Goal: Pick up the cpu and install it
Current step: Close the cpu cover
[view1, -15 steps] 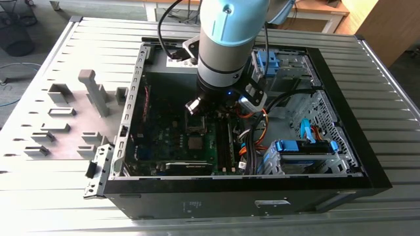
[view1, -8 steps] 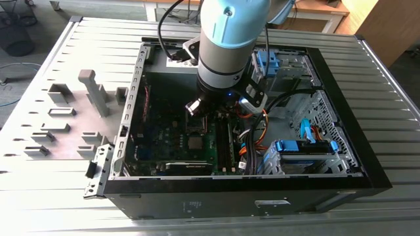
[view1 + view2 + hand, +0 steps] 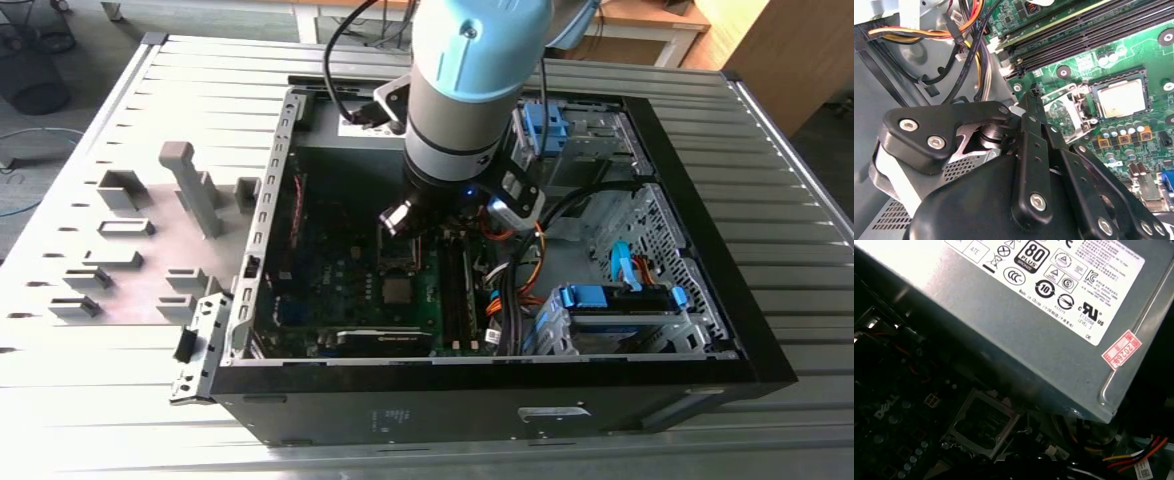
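**Cpu lies in its socket, gripper hangs just beside it**

The arm (image 3: 461,90) reaches down into the open computer case (image 3: 467,405), which lies with its open side up on a ribbed metal table (image 3: 200,90). On the table, at the exterior view's left of the case, stand several grey holder blocks (image 3: 194,190).

The gripper (image 3: 400,220) is low over the motherboard (image 3: 334,270). In the second wrist view the black links of the gripper (image 3: 1033,102) take up the near part of the scene and point toward the socket. The gripper is shut. Nothing is seen held in it.

The cpu (image 3: 1121,97) is flat in the socket on the green board, with its pale metal top up. It is apart from the gripper. In the exterior view the cpu (image 3: 398,292) is a small light square near the middle of the board. The socket frame (image 3: 1064,115) is folded open just beside the cpu, between it and the tip of the gripper.

Next to the socket run the long dark memory slots (image 3: 1094,37). A bundle of orange, yellow and black cables (image 3: 929,32) hangs over the grey metal of the case. In the first wrist view the grey power supply (image 3: 1019,330) is very near, and under it a metal frame shows only dimly.
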`<state>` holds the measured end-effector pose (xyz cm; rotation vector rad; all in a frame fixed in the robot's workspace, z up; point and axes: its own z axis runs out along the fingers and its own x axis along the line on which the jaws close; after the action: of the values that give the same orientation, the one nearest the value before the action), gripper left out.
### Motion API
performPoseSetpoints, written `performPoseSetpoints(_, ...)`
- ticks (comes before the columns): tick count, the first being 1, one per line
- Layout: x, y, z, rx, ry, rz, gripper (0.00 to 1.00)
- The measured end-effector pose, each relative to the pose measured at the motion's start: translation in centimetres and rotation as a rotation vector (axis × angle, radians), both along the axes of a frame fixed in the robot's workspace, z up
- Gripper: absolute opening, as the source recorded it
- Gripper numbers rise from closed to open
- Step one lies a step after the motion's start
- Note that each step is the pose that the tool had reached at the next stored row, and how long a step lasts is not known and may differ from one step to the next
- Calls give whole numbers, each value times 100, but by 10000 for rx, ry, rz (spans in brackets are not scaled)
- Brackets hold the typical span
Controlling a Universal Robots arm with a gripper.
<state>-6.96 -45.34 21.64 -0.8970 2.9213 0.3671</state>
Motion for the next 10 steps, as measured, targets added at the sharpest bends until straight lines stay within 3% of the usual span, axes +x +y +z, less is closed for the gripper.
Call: performPoseSetpoints(10, 5, 39, -34, 0, 0, 16, 11)
